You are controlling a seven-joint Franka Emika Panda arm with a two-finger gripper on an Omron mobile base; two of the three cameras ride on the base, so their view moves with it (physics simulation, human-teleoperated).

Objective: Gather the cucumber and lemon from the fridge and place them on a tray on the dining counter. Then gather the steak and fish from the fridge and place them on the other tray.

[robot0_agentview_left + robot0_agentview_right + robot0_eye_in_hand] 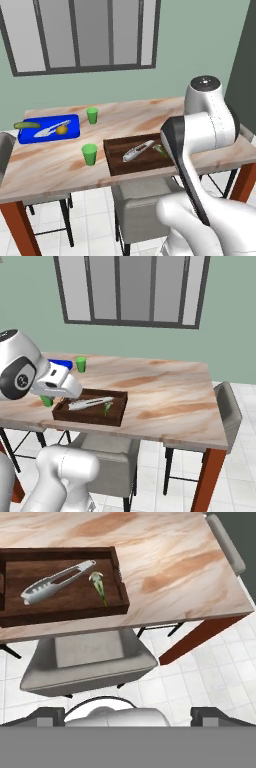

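Cucumber (pixel 26 124): long, green, lies along the far edge of the blue tray (pixel 72 131) at the desk's (pixel 130 120) left end, axis parallel to the desk's length. Lemon (pixel 61 130): small, round, yellow, on that tray beside silver tongs (pixel 51 129). Dark wooden tray (pixel 119 587) at the near edge holds ridged metal tongs (pixel 57 581), lying diagonally. End effector (pixel 128 714): fingers spread wide, holding nothing.

Dark wood tray (pixel 117 572) matt; tongs (pixel 57 582) shiny metal; counter (pixel 165 557) smooth marbled wood; chair seat (pixel 87 657) grey cloth.
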